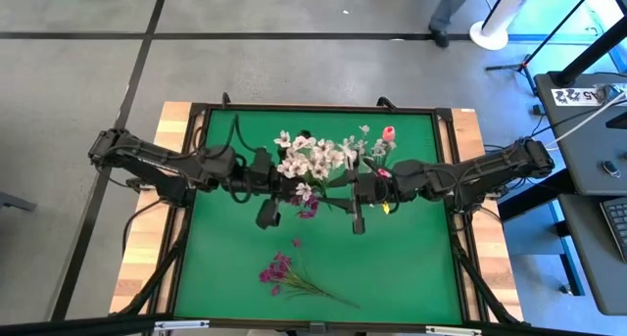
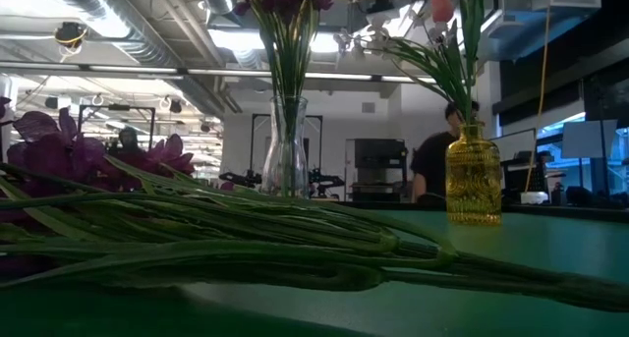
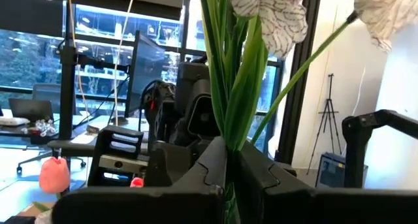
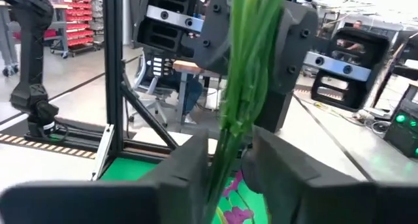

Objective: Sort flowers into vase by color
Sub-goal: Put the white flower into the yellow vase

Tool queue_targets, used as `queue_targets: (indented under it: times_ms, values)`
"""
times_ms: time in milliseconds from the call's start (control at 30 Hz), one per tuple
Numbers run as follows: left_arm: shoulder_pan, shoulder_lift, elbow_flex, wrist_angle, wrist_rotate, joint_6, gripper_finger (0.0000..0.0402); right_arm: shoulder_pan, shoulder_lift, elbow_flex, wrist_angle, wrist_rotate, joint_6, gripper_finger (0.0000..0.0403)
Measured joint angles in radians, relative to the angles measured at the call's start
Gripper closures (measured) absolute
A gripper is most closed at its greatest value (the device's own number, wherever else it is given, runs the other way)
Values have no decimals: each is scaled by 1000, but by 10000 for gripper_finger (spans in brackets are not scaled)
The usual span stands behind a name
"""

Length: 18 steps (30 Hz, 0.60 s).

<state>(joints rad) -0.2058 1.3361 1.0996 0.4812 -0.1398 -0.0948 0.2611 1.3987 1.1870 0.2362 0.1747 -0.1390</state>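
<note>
Your left gripper [image 3: 228,185] holds tight the green stems [image 3: 230,87] of the white flower bunch [image 1: 312,158] above the table's middle, and your right gripper [image 4: 228,172] has its fingers around the same stems from the opposite side, with a little gap visible (closing, I judge). The stems stand upright between both. The magenta spray [image 1: 284,273] lies flat near the front edge, well apart.

Overhead view: even, bright light on the green felt tabletop [image 1: 392,267]; soft, short shadows.
Low view: dim foreground; the long green stems with magenta-purple blossoms [image 2: 246,244] lie near the lens, blurred and dark against bright ceiling strip lights [image 2: 108,28].
Left wrist view: window backlight, white veined petals [image 3: 281,15] glare.
Right wrist view: near green stems [image 4: 241,87] smeared, out of focus.
</note>
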Motion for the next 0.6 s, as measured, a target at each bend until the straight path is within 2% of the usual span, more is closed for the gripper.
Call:
queue_targets:
  times_ms: [133, 267, 600]
  values:
    - [0, 0, 0, -30, -8, 0, 395, 0, 0, 0, -4, -2, 1, 318]
    - [0, 0, 0, -47, -15, 1, 395, 0, 0, 0, -10, -2, 3, 337]
    - [-1, -1, 0, -86, -32, 1, 395, 0, 0, -1, -35, -10, 3, 331]
